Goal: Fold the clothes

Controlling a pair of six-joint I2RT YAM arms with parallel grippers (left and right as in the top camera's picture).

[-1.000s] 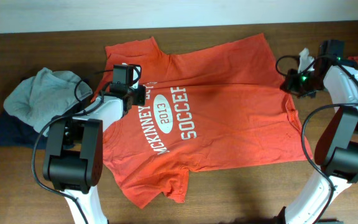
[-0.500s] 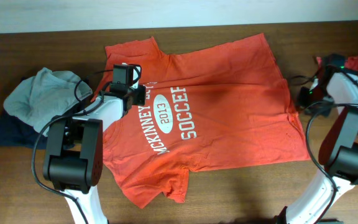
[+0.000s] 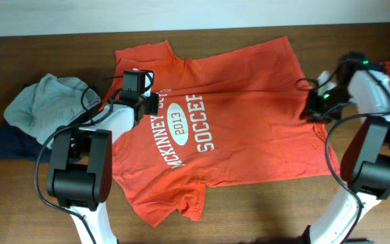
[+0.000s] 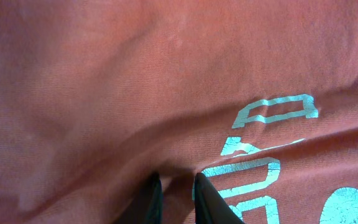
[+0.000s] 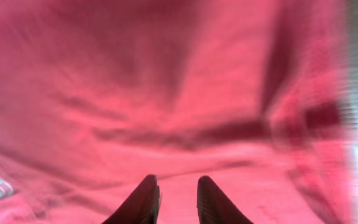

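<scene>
orange t-shirt (image 3: 249,129) spread print-up on the table (image 3: 46,54). left gripper (image 4: 176,200) nearly closed, pinching a cloth ridge beside the lettering. right gripper (image 5: 174,200) narrowly parted over the shirt's edge; whether it grips cannot be told.

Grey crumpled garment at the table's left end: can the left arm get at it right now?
Probably not yet: the left fingers are pinching a fold of the orange-red printed cotton T-shirt. The grey crumpled garment sits in the open beside that arm, so once released the way looks free.
</scene>
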